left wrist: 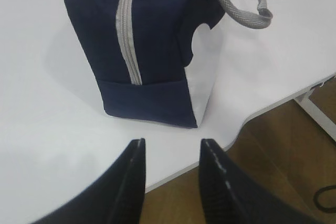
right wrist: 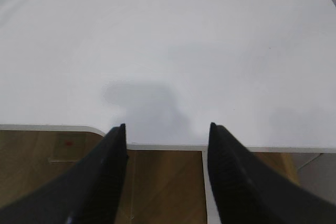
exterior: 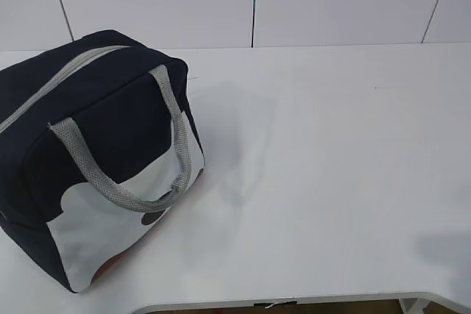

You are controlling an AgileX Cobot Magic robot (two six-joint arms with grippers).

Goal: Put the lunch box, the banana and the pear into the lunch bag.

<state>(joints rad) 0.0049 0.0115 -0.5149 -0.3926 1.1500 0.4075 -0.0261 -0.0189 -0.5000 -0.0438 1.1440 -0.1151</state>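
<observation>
A navy lunch bag [exterior: 88,130] sits upright on the left side of a white table [exterior: 331,167], its grey zipper [exterior: 51,86] running along the top and appearing closed. One grey handle [exterior: 125,182] droops over the bag's white lower panel [exterior: 110,226], where a dark rounded patch and a reddish edge show near the bottom. The rest of the tabletop in the exterior view is bare, backed by a white panelled wall [exterior: 257,1].

From the left wrist view, the left gripper [left wrist: 170,148] hangs over the table's front edge, just short of the bag's end panel, where the zipper runs down the navy fabric. Its dark jaws stand partly apart with nothing between them. A wooden floor [left wrist: 273,150] shows below the table edge.

The right gripper [right wrist: 167,129] hovers over the table's near edge on the empty right side, well apart from the bag, jaws spread wider and holding nothing. The lunch box, banana and pear cannot be seen in any view.
</observation>
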